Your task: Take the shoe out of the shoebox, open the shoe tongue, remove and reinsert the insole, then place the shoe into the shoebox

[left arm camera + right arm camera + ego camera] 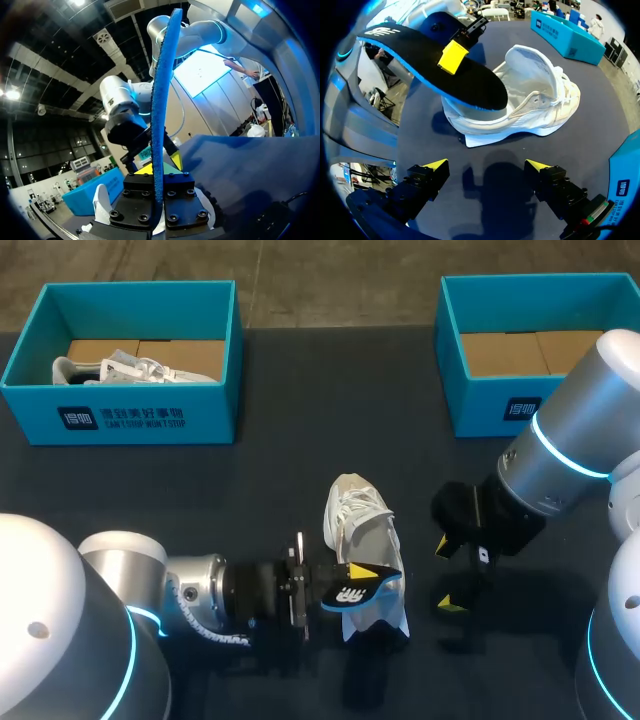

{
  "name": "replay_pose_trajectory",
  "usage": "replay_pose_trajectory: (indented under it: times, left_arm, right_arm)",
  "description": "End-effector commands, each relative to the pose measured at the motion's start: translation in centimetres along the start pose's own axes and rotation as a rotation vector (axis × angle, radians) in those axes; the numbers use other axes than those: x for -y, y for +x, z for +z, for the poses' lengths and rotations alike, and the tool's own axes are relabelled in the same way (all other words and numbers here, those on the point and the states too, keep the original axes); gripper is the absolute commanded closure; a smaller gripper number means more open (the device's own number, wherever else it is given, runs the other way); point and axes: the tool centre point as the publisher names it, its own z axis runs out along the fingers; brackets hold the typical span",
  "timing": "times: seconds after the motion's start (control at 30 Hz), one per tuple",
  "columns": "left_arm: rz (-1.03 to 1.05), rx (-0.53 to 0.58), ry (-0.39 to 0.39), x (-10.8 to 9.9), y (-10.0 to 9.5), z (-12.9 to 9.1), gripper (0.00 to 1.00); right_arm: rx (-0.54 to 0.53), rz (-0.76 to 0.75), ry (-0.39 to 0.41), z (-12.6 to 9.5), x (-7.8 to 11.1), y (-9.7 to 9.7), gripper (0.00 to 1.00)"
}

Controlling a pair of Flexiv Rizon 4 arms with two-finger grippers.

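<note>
A white shoe (358, 525) rests mid-table, toe toward the far side; the right wrist view shows its open mouth (532, 100). My left gripper (362, 576) is shut on a black insole with a blue underside (362, 592), held just above the shoe's heel. The left wrist view shows the insole (161, 100) edge-on, clamped between the fingers. In the right wrist view the insole (435, 65) hangs over the shoe with a yellow fingertip (452, 56) on it. My right gripper (446, 574) (487, 167) stands open and empty on the shoe's right side, not touching it.
A teal shoebox (120, 415) at the back left holds another white shoe (125, 368). A second teal shoebox (470, 400) at the back right shows only its cardboard floor. Bare dark tabletop (270, 470) lies between the boxes and the shoe.
</note>
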Motion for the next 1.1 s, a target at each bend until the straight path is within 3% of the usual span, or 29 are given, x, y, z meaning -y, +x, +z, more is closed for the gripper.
replay_pose_trajectory:
  times: [0.03, 1.1]
  left_arm:
    - [0.001, 0.006, -0.006, -0.1, -0.1, 0.1, 1.0]
    - [-0.012, 0.059, -0.103, -3.6, -1.6, -0.7, 1.0]
  right_arm:
    - [0.002, 0.001, 0.001, 0.0, 0.0, 0.1, 0.0]
    - [0.002, 0.001, 0.001, 0.0, 0.0, 0.1, 0.0]
